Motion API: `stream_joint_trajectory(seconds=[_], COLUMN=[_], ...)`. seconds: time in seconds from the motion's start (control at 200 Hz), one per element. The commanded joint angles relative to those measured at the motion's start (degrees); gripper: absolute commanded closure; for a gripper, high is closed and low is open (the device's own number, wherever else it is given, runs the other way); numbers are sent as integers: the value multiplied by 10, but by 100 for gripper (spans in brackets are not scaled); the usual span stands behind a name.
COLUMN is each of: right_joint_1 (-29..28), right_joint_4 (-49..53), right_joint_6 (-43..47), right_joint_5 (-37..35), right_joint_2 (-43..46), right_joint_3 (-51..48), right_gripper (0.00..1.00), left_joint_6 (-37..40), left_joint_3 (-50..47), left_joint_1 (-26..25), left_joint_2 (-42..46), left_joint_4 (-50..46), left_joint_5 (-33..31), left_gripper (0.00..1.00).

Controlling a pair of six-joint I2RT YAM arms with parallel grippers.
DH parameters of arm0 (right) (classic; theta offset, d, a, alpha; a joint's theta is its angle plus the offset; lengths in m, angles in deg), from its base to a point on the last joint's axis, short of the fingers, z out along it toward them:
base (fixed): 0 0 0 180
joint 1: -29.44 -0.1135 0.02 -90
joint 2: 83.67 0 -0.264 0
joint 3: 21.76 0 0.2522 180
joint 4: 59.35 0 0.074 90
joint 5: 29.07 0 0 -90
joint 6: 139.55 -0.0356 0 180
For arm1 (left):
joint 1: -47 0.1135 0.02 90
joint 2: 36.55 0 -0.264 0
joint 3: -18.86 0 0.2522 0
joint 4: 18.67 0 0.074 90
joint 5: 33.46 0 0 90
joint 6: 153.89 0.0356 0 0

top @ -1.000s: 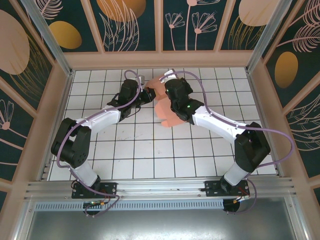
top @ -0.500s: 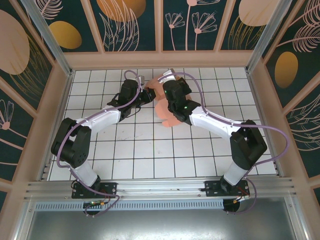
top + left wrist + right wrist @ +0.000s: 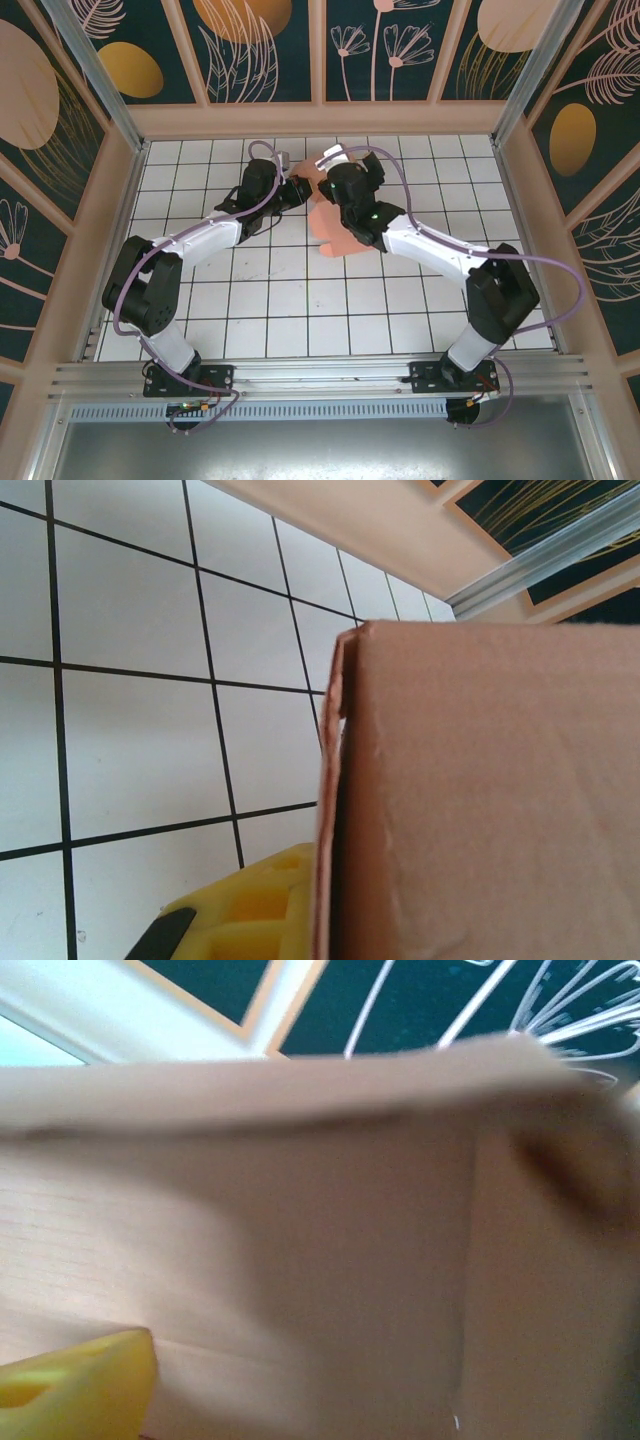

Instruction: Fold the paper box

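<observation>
The salmon-pink paper box lies partly folded on the tiled floor at the back middle, between the two arms. My left gripper comes in from the left and is shut on the box's left edge. In the left wrist view its yellow finger sits against the card's edge; the other finger is hidden behind the card. My right gripper hovers over the box's far side, open. In the right wrist view the card is close and blurred, with one yellow finger far to the left.
The white tiled floor is walled by pale frames and dark patterned panels. Both arms reach to the back middle. Bare tiles lie toward the near edge and on both sides.
My right gripper has opened and let go of the card, shifting slightly to the left. The left gripper has kept its hold and place.
</observation>
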Motion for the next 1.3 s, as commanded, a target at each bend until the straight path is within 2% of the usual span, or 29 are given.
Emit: stream_joint_trajectory(seconds=[0.0, 0.155, 0.445, 0.561, 0.691, 0.836, 1.066, 1.161, 1.296], right_joint_1=[10, 30, 88, 100, 108, 123, 147, 151, 157], right_joint_4=[3, 0, -31, -30, -23, -14, -2, -3, -3], right_joint_6=[-46, -81, -176, -186, -189, -214, -231, -234, -237], right_joint_5=[67, 136, 312, 319, 305, 308, 329, 336, 347], right_joint_2=[64, 127, 232, 239, 234, 234, 238, 240, 248], right_joint_3=[-17, -45, -87, -86, -83, -87, -116, -128, -146], right_gripper=[5, 3, 5, 6, 7, 7, 7, 7, 7], left_joint_6=[-21, -35, -35, -30, 13, 105, 259, 298, 337], left_joint_3=[29, 40, 53, 55, 71, 106, 214, 257, 291], left_joint_1=[-5, -5, -5, -5, -4, -3, 4, 5, 7], left_joint_2=[0, -24, -36, -34, -33, -25, -54, -74, -98], left_joint_4=[-13, -21, -39, -46, -86, -189, -454, -550, -646], left_joint_5=[-11, -13, -22, -26, -41, -94, -165, -211, -219], left_gripper=[100, 100, 100, 100, 100, 100, 100, 100, 100])
